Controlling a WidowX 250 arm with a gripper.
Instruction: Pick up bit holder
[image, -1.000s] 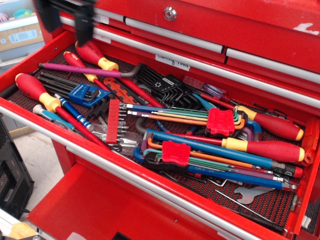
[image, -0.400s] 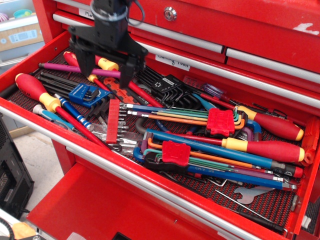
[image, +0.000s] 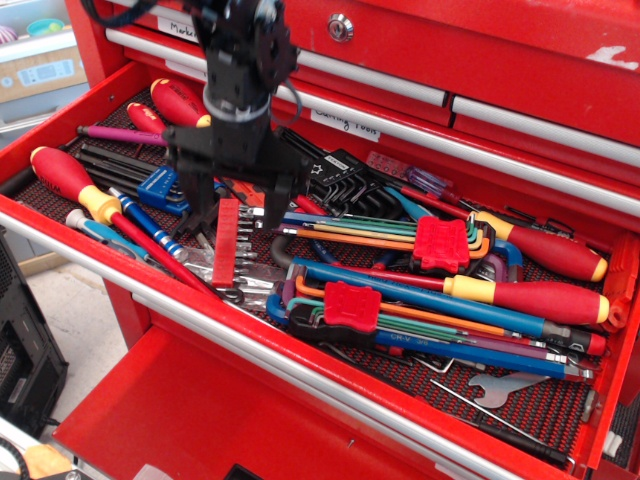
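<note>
Nearest the camera, the front wall of the open red drawer (image: 250, 345) runs across the view, well below the gripper and towards the viewer. Just behind it, to the right of the gripper and nearer the camera, a squarish red clip (image: 352, 306) holds a fan of long rainbow-coloured hex keys; a second red clip (image: 441, 244) with more coloured keys lies beyond it, also to the gripper's right. A red and yellow screwdriver (image: 525, 298) stretches between the two clips, out towards the drawer's right end.

The bit holder (image: 227, 243) lies directly beneath the gripper, a narrow red strip running front to back, its row of short silver bits along the right edge. Its far end reaches up between the two black fingers; its near end pokes out towards the camera.

The gripper (image: 237, 208) hangs over that far end with its fingers spread wide apart, one to each side of the strip, holding nothing. Whether the fingertips touch the mat or the tools below cannot be told.

Left of the gripper, a small blue block (image: 160, 186) of black hex keys sits partly hidden behind the left finger, and another red and yellow screwdriver (image: 75, 185) lies further left. Beyond the gripper, a black holder of hex keys (image: 340, 178) rests near the drawer's back.
</note>
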